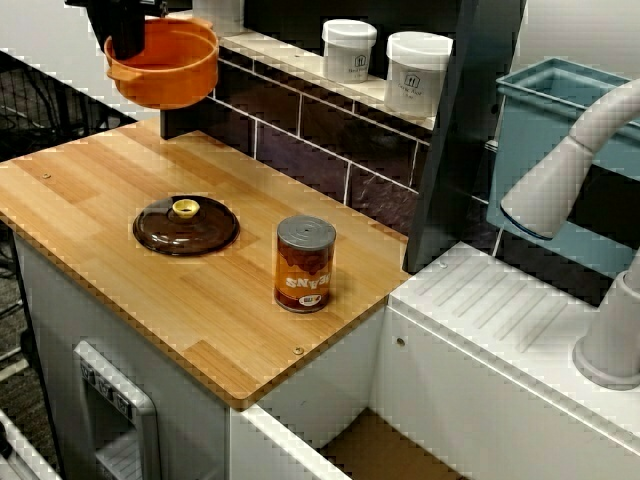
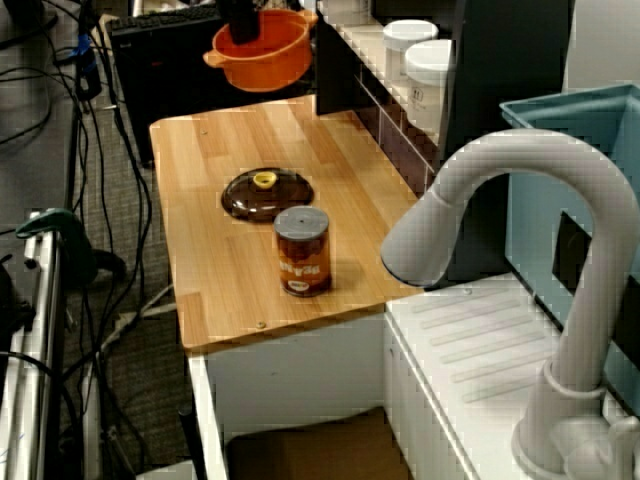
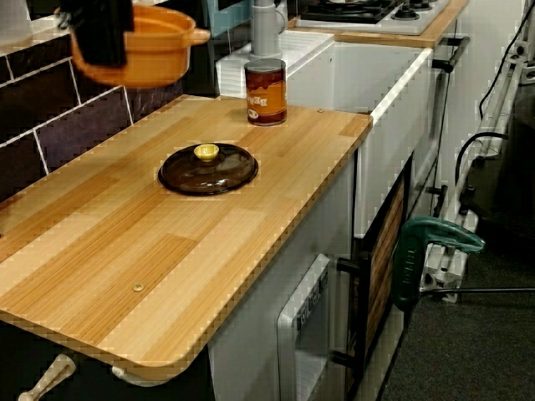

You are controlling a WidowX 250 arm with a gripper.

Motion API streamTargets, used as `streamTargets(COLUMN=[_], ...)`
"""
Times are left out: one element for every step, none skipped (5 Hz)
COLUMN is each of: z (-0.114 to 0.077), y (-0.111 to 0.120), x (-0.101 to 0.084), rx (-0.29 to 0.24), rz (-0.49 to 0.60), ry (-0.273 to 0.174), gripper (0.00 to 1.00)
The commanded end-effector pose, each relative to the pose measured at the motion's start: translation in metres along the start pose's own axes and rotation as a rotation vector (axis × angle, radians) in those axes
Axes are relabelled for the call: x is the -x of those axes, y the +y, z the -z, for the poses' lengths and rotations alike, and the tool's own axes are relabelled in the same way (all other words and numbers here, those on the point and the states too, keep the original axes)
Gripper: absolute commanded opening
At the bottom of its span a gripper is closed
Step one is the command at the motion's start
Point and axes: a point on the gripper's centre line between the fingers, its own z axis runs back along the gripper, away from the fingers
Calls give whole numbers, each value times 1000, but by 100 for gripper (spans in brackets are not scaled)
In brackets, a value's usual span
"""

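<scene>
Right now the orange pot (image 1: 172,68) is hanging in the air over the far corner of the wooden counter (image 1: 90,190), lifted clear of the wood and resting on nothing. A brown lid (image 1: 186,226) is lying flat on the counter, off the pot and near a tin can (image 1: 305,265). The black pincer (image 1: 127,35) is gripping the pot by its rim, jaws drawn narrow on the wall.

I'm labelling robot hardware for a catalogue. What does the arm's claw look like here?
The claw is plain black and boxy, a broad block narrowing downward. No markings or cables on it show. The view along the counter blurs it into a dark slab, and where it meets the orange pot its tips are unclear.
</scene>
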Motion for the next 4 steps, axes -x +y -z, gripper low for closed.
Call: streamTargets(z=[19,36,49,64], y=[56,67,74,71], x=[2,-2,0,4], rx=[-38,-47,-67,-91], rz=[-117,-99,-114,-98], ry=[-41,-6,8,21], gripper=[0,0,0,0])
